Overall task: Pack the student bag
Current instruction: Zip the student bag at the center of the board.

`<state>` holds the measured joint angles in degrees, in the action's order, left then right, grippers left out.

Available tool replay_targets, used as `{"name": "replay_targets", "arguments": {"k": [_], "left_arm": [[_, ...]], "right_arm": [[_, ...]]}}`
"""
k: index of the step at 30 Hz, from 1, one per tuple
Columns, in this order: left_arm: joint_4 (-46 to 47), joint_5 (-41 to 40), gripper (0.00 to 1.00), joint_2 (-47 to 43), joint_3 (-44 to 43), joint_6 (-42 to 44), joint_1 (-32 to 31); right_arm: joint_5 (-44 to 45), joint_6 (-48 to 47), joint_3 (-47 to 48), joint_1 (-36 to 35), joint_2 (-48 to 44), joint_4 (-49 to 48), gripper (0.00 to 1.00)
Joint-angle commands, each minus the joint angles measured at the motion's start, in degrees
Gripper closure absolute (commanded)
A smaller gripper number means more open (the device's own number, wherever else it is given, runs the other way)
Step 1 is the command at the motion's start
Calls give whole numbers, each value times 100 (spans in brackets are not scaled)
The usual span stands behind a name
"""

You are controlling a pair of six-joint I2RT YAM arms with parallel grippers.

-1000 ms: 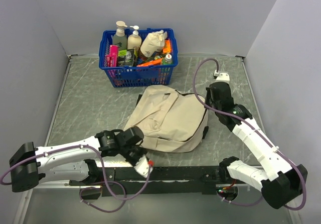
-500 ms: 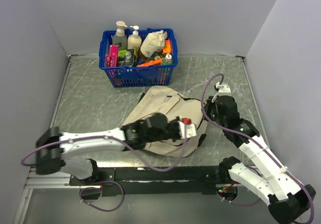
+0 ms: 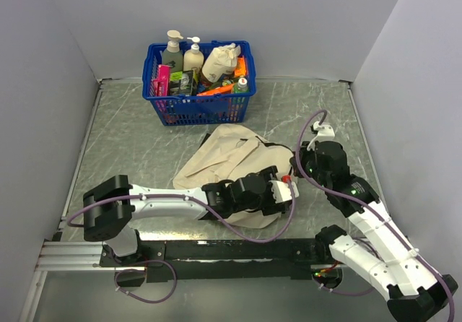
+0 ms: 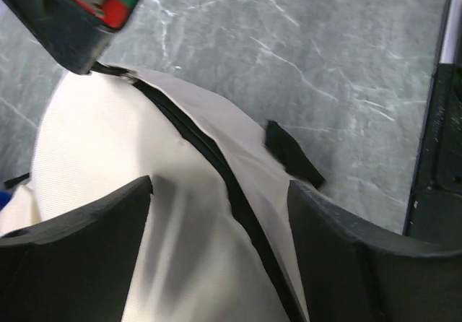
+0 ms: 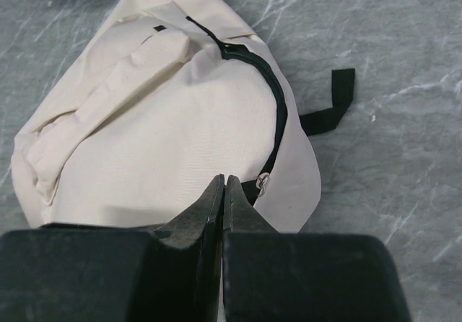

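Note:
The student bag (image 3: 227,164) lies flat in the middle of the table, beige with a black zipper (image 5: 275,104). At the bag's near right end, my left gripper (image 3: 283,192) is open. In the left wrist view its fingers (image 4: 79,250) stand wide on either side of the fabric and zipper line (image 4: 216,170), gripping nothing. My right gripper (image 3: 297,166) is shut on the zipper's black pull tab at the bag's right edge. Its tips (image 5: 224,183) grip the tab beside the small metal zipper pull (image 5: 263,182).
A blue plastic basket (image 3: 198,105) full of bottles and packets stands at the back, just beyond the bag. A black strap end (image 5: 333,105) lies on the marble top to the bag's right. The black front rail (image 3: 238,250) runs along the near edge.
My left arm swung from the front rail up over the bag's right end and its jaws opened. My right gripper moved nearer along the bag's right edge and stayed shut.

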<state>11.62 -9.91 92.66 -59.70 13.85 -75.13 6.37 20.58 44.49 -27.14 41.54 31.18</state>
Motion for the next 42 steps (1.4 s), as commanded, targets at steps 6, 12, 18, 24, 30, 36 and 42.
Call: {"name": "replay_targets", "arguments": {"k": [6, 12, 18, 24, 30, 36, 42], "left_arm": [[280, 322, 63, 7, 20, 294, -107], [-105, 1824, 94, -503, 204, 829, -124], [-2009, 3494, 99, -688, -533, 2163, -142], [-2621, 4076, 99, -1223, -297, 2806, -151], [-3472, 4383, 99, -1575, -209, 3737, -151], [-4824, 4911, 99, -1690, -480, 5370, -151], [-6046, 5087, 99, -1664, -744, 6610, -151]], "right_arm": [[-365, 175, 51, -64, -173, -323, 100], [355, -1, 182, 50, 152, -288, 100], [953, -54, 332, 270, 530, -384, 100], [1174, -80, 411, 472, 785, -525, 100], [1156, -115, 754, 534, 1294, -920, 100], [884, -37, 807, 534, 1971, -1903, 100], [76, -27, 991, 446, 3017, -2834, 100]]}}
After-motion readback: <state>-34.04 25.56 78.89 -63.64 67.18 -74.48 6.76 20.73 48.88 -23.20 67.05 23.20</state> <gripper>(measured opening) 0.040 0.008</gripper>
